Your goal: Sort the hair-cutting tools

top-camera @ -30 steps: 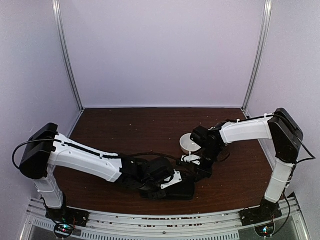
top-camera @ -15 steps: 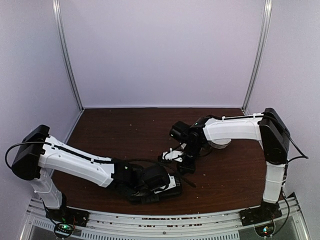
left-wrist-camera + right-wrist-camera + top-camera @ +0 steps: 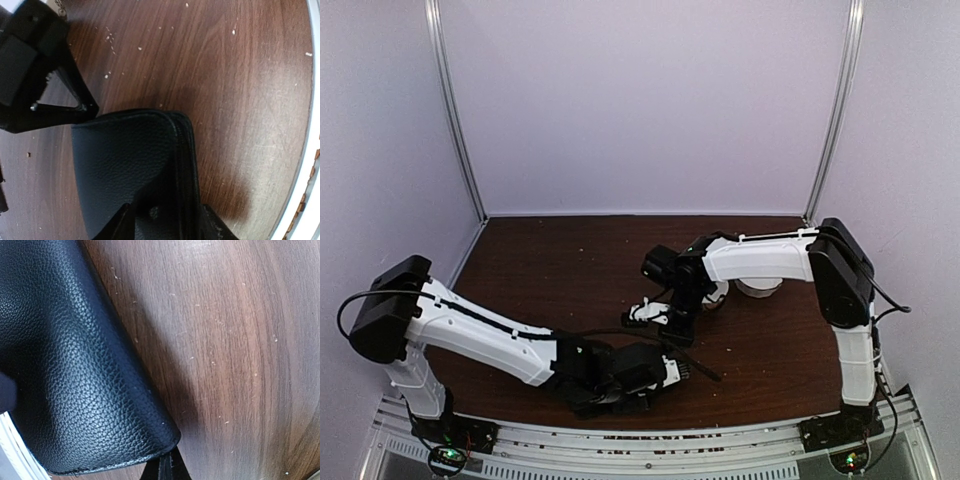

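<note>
A flat black leather case (image 3: 620, 385) lies near the front edge, under my left gripper (image 3: 645, 378). In the left wrist view the case (image 3: 130, 160) fills the middle and my left gripper (image 3: 165, 222) has a finger on each side of its edge, open around it. My right gripper (image 3: 660, 322) reaches in from the right; its shut fingers (image 3: 167, 467) pinch the case's corner (image 3: 165, 437). It also shows in the left wrist view (image 3: 50, 75). A thin dark cable of my left arm reaches right of the case. No scissors are in view.
A white bowl (image 3: 757, 288) stands behind the right forearm, and a second one (image 3: 717, 297) shows partly beside it. The table's white front rail (image 3: 312, 125) runs close to the case. Purple walls enclose the back and both sides.
My right arm has swung left from beside the bowl to the case's corner. My left gripper and the case have shifted left and nearer the front edge.
</note>
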`<action>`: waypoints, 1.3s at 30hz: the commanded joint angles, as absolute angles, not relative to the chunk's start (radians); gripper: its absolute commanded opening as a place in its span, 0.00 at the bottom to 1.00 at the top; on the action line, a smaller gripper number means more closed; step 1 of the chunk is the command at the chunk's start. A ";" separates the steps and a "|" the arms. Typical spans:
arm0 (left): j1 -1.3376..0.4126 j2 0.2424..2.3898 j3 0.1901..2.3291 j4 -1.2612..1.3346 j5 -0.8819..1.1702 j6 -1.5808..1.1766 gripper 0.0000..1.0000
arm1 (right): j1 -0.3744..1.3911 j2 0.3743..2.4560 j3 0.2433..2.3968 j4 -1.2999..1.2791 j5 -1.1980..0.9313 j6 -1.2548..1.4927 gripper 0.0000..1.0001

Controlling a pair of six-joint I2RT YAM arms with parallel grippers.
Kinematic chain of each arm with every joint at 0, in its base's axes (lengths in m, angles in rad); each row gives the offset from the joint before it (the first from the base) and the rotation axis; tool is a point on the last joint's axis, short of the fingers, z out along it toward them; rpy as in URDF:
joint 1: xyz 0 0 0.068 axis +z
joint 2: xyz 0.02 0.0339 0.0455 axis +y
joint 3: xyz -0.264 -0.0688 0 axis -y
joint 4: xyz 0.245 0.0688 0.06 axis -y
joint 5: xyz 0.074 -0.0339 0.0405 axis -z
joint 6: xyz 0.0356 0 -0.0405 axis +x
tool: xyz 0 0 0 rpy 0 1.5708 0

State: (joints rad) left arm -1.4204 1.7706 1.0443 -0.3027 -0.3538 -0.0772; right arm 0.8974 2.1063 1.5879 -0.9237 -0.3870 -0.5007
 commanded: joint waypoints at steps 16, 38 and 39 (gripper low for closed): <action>-1.381 1.969 1.177 -0.383 -0.418 -0.152 0.17 | 0.861 1.961 1.412 -0.928 -0.396 -0.605 0.00; -1.335 1.944 1.122 -0.347 -0.442 -0.171 0.05 | 0.895 1.894 1.232 -0.873 -0.433 -0.550 0.00; -1.337 1.932 1.111 -0.340 -0.427 -0.155 0.04 | 0.889 1.901 1.236 -0.868 -0.419 -0.535 0.00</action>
State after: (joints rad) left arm -1.4136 1.9209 1.1793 -0.2977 -0.4091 -0.1570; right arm 0.8677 1.9003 1.2556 -0.7330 -0.4091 -0.5755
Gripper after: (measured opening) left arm 0.142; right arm 0.018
